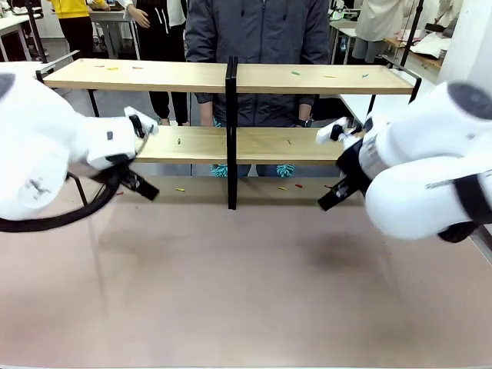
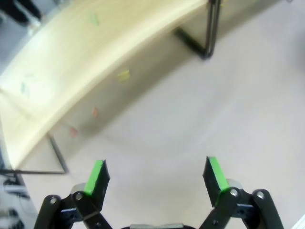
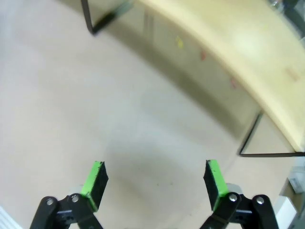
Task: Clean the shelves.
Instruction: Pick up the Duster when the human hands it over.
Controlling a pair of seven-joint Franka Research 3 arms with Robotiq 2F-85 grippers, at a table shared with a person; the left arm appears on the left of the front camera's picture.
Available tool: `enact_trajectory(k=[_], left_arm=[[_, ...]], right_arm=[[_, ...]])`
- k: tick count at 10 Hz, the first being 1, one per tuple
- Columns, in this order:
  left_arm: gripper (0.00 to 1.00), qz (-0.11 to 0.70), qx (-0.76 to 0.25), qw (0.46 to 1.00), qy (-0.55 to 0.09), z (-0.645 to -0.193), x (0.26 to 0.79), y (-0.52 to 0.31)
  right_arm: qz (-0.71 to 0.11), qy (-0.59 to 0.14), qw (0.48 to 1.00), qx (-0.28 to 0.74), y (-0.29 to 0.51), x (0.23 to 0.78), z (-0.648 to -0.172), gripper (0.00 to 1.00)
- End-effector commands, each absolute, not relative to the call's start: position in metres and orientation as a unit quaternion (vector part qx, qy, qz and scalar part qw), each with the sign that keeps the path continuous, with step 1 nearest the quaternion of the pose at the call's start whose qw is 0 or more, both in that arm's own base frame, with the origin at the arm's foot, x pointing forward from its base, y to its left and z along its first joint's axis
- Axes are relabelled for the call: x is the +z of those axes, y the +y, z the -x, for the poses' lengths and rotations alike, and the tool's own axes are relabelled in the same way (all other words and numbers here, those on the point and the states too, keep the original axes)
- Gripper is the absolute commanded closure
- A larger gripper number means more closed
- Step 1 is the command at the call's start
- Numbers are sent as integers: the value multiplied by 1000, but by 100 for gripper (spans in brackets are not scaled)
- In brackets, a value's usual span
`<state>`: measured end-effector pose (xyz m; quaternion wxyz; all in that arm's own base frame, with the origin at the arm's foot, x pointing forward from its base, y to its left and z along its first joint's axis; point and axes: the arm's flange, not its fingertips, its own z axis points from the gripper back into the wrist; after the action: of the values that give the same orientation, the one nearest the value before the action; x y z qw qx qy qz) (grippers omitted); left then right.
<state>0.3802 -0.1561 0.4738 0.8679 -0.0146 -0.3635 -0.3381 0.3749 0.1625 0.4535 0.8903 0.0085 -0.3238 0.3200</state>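
We hold our left pincer (image 2: 155, 174) and right pincer (image 3: 155, 176) wide and empty, ready to grab coloured scraps (image 1: 295, 73) off the light-wood black-framed shelves (image 1: 154, 75) up top.

Location: a robotics lab. My left arm (image 1: 46, 146) and right arm (image 1: 430, 173), both white, reach over a plain desk (image 1: 246, 307). A person (image 1: 261, 38) stands opposite. Behind are more cluttered desks (image 1: 114, 15) and other people (image 1: 73, 11) standing.

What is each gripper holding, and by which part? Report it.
Nothing is held: the left gripper and the right gripper are both open over the table.
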Motion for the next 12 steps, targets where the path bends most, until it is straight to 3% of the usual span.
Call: enact_trajectory(k=[1, 3, 4, 7, 12], left_arm=[[0, 32, -369, 832, -412, -212, 505, -71], [0, 25, -362, 807, -467, -158, 504, -45], [0, 28, -356, 803, -477, -153, 500, -41], [0, 43, -349, 798, -490, -157, 499, -41], [0, 73, -241, 797, -549, -163, 503, -41]], right_arm=[[6, -359, 861, 360, 121, 536, -273, 0], [30, -427, 830, 357, 103, 566, -219, 0], [27, -445, 817, 365, 103, 569, -208, 0], [23, -466, 810, 355, 99, 572, -210, 0], [29, -473, 807, 352, 103, 574, -219, 0]])
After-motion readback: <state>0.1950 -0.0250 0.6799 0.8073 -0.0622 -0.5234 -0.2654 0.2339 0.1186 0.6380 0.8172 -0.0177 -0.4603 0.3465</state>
